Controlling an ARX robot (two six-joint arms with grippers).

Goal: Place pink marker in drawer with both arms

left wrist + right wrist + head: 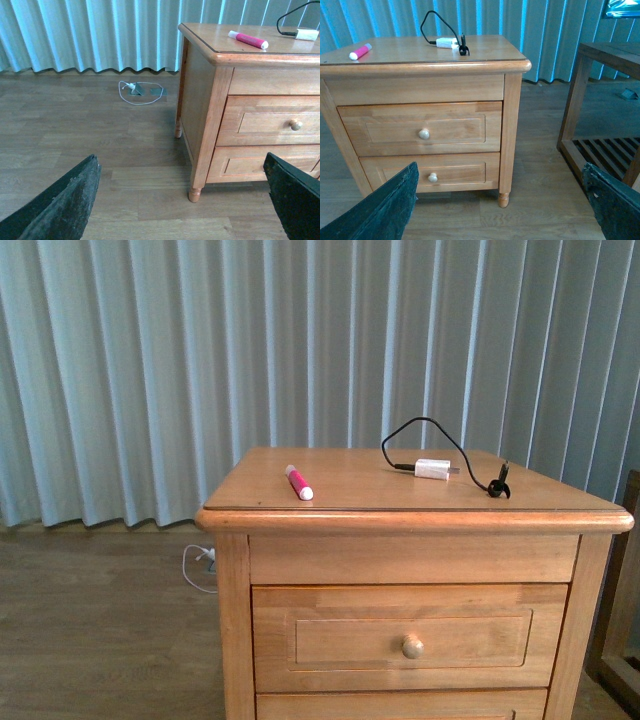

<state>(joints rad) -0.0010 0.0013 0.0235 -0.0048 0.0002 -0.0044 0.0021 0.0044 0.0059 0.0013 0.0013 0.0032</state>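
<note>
Magenta-pink white-capped marker (299, 483) on honey wooden nightstand top (350, 485), well apart from left gripper (180, 157), right gripper (500, 167); both jaws spread wide, empty.

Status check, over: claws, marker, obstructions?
Left claw, right claw open, empty. Pink marker lying on nightstand top. Drawer shut. Charger apart from marker.

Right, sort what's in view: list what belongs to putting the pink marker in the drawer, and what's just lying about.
For the job:
- pink marker, lying on the nightstand top
- drawer, shut
- left gripper and right gripper, both open

Lying about:
- white charger plug with its black cable
- white cord on the floor
- wooden side table
</note>
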